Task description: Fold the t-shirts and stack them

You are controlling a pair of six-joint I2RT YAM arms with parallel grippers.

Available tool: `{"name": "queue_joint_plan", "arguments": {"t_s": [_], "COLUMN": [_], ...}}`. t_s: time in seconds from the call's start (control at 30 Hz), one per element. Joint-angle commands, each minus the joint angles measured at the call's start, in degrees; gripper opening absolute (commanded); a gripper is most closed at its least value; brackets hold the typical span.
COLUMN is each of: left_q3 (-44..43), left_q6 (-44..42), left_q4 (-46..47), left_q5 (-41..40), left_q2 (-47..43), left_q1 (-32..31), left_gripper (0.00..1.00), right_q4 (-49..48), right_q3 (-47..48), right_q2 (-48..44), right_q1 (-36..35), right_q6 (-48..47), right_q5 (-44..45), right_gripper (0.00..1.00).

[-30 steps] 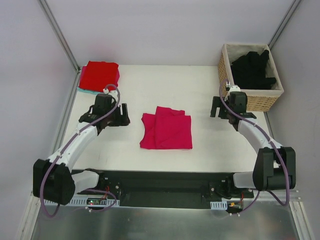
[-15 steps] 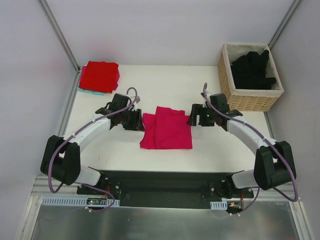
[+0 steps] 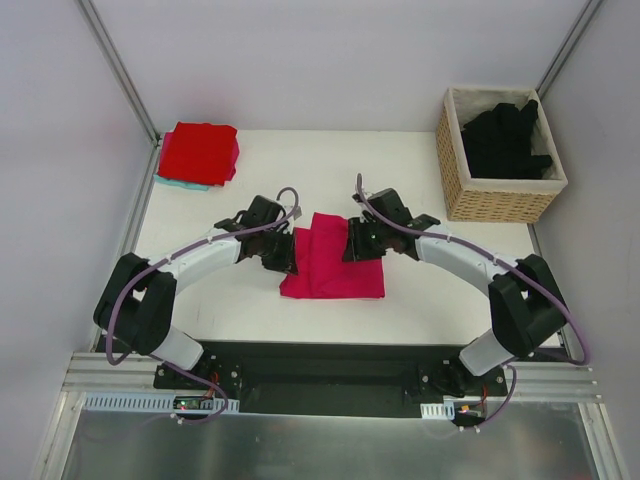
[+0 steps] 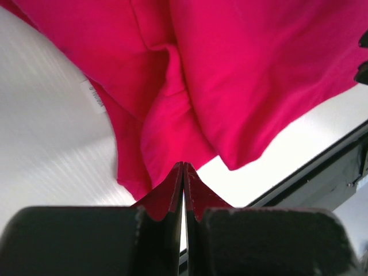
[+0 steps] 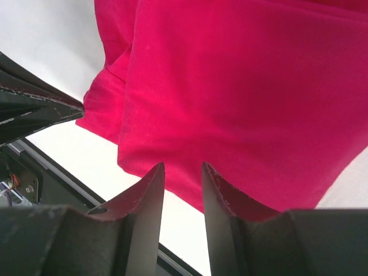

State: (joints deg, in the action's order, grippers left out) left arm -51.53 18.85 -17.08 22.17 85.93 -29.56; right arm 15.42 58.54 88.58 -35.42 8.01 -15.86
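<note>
White table (image 3: 420,290) w/ pale walls round it is carrying everything. The magenta shirt (image 3: 330,265) is lying at the ctr, already folded to a rough square, w/ its layers overlapping unevenly. The left gripper (image 3: 283,258) is sitting at the shirt's left edge, jaws pressed together. The wrist view is showing the tips meeting right at a loose fold, but you cannot tell whether cloth is caught between them. The right gripper (image 3: 356,245) is sitting over the far right part of the shirt, jaws a little apart, w/ nothing between them. A red shirt (image 3: 198,152) is resting folded at the far left corner. Black shirts (image 3: 505,140) are sitting bunched in the basket (image 3: 455,185) at the far right.

Handling, as I'm judging it: you're dealing w/ light, limp cloth. It isn't fragile, but it's prob. going to sag and slide layer over layer. Be taking all layers at an edge or corner, keeping both sides level and lifting low, or the fold is likely coming undone.
</note>
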Motion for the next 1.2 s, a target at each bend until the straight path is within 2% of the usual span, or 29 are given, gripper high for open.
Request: {"name": "queue_joint_plan", "arguments": {"t_s": [0.0, 0.03, 0.13, 0.23, 0.43, 0.67, 0.9, 1.17], "left_q3": [2.4, 2.7, 2.7, 2.3, 2.7, 4.2, 4.4, 5.1], "left_q6": [0.9, 1.3, 1.5, 1.7, 2.3, 3.7, 4.7, 4.4], "left_q4": [4.9, 5.6, 7.8, 9.0, 10.4, 11.1, 11.0, 11.0], "left_q5": [-4.3, -4.7, -4.6, -4.4, -5.0, -6.6, -6.4, -6.6], "left_q2": [-0.9, -1.0, 0.4, 2.5, 4.3, 2.6, -0.2, -0.8], "left_q1": [0.1, 0.1, 0.1, 0.1, 0.1, 0.2, 0.3, 1.4], "left_gripper": [0.00, 0.00, 0.00, 0.00, 0.00, 0.00, 0.00, 0.00], "right_q4": [-1.4, -1.4, -1.4, -0.4, 3.1, 6.4, 16.0, 15.3], "right_q3": [3.2, 3.7, 5.9, 9.3, 14.0, 15.1, 22.7, 20.4], "right_q2": [1.6, 2.9, 5.3, 8.1, 12.2, 12.8, 15.0, 17.6], "right_q1": [-1.7, -2.5, -4.1, -7.5, -11.2, -11.6, -14.0, -14.2], "right_q6": [3.0, 3.1, 3.7, 3.2, 2.3, 1.7, -3.3, -3.3], "right_q5": [-0.3, -0.3, -0.7, -0.5, -0.8, 0.3, 7.9, 7.9], "right_gripper": [0.35, 0.36, 0.46, 0.51, 0.50, 0.49, 0.50, 0.48]}}
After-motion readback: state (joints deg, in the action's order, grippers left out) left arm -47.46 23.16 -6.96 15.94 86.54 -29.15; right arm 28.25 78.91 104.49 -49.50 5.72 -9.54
